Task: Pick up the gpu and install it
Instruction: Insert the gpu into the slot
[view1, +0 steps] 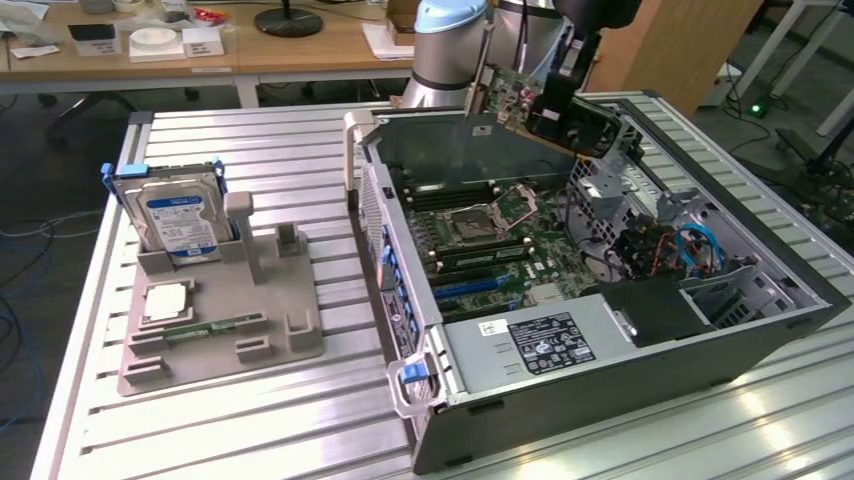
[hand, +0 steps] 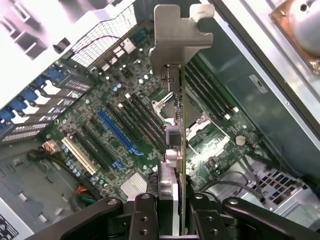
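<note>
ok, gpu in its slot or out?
Out. The gripper holds the gpu in the air over the motherboard, and the blue slot there is bare.

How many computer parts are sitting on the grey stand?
3. The hard drive stands upright at the far end of the grey stand; the square processor chip lies flat nearer the camera; the narrow memory stick lies beside the chip. None seems hidden.
</note>
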